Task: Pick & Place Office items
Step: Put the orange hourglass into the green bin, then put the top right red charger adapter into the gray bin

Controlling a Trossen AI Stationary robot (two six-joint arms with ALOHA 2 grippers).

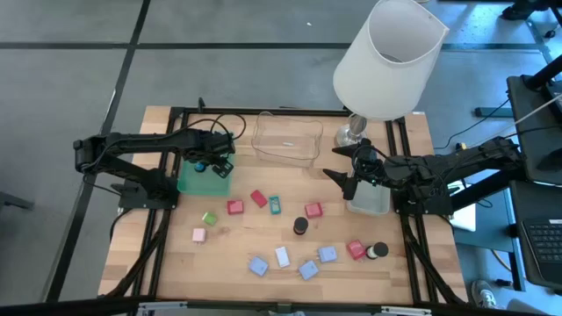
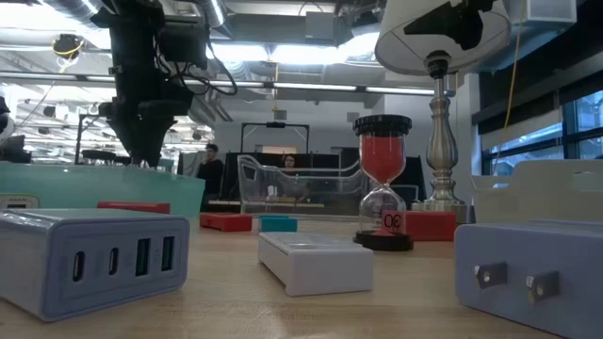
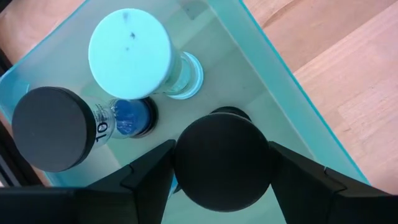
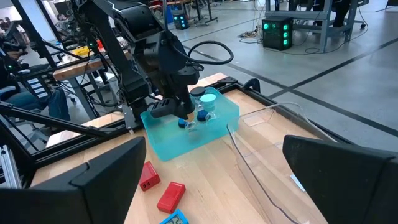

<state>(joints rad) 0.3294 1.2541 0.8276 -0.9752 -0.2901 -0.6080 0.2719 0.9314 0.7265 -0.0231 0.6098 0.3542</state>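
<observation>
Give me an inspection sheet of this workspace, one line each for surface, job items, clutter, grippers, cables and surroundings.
Surface: wooden table in a black frame.
Job items: red, blue, pink and green blocks scattered mid-table; three sand timers stand in the green tray.
Clutter: white lamp, clear tray, grey tray.
Grippers: left gripper over the green tray, around a black-capped timer; right gripper open, beside the grey tray.
Cables: black loops on the left arm.
Surroundings: person behind the table.

Small red (image 1: 258, 198), light-blue (image 1: 257, 266), pink (image 1: 199, 234) and green (image 1: 209, 218) plastic blocks lie scattered across the wooden tabletop. A black-capped sand timer (image 1: 300, 226) stands upright among them. Three more timers (image 3: 124, 118) sit inside the teal tray.
</observation>
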